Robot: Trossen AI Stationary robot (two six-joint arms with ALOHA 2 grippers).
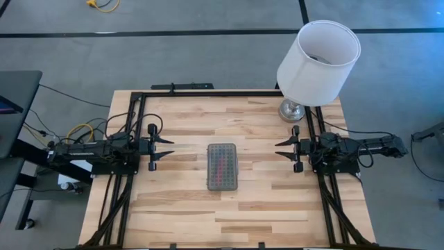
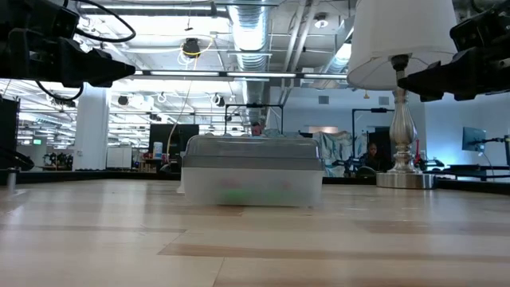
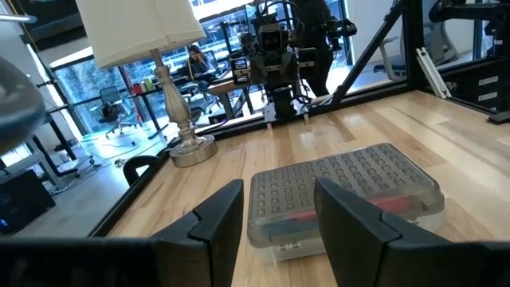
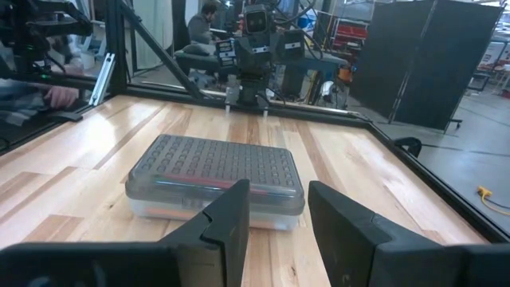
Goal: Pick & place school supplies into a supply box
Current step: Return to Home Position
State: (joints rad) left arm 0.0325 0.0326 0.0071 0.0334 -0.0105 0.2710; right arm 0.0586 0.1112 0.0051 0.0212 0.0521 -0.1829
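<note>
The supply box (image 1: 223, 167) is a small clear case with a greyish ribbed lid, shut, resting flat on the wooden table's middle. Red and green supplies show dimly through its lid and walls (image 2: 252, 190); the scissors cannot be made out. The box also shows in the left wrist view (image 3: 344, 197) and the right wrist view (image 4: 215, 175). My left gripper (image 1: 166, 149) hovers open to the box's left, fingers pointing at it. My right gripper (image 1: 281, 151) hovers open to its right, likewise pointing at it. Neither touches anything.
A white lamp (image 1: 316, 59) stands on a silver base at the table's far right corner, behind my right arm. A black frame (image 1: 208, 92) runs along the table's far edge and sides. Bare wood lies around the box. People sit in the room beyond (image 4: 199, 16).
</note>
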